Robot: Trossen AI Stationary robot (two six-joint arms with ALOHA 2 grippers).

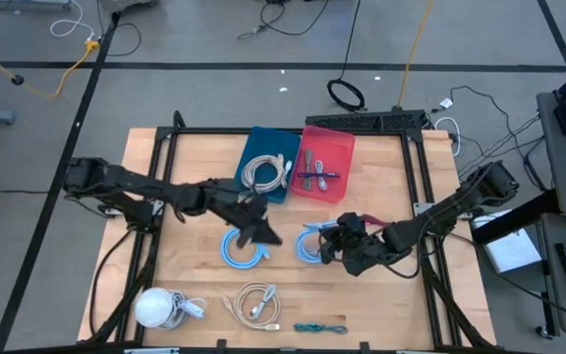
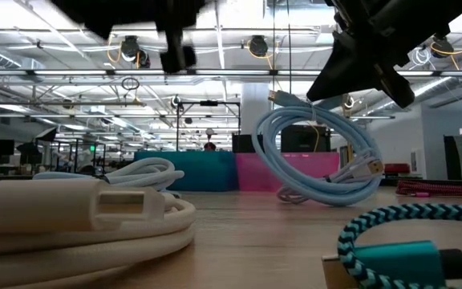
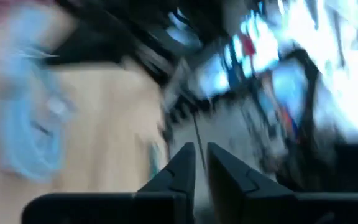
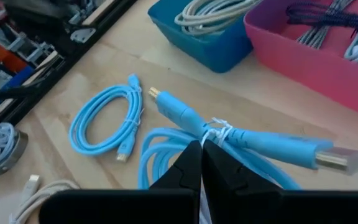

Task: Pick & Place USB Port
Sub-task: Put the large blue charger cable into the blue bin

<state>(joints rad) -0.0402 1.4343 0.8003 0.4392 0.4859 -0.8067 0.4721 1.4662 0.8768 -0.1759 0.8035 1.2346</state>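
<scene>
The right gripper is pinched tight on the coiled light-blue USB cable, hoisting it just clear of the wooden table. Best carried high and level over the pink plastic bin so the dangling loops clear its rim. The left gripper hovers near the second blue coil, fingers nearly together, holding nothing.

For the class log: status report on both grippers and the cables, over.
Right gripper shut on light blue cable, lifted. Left gripper beside second blue coil. Pink bin unobstructed.
</scene>
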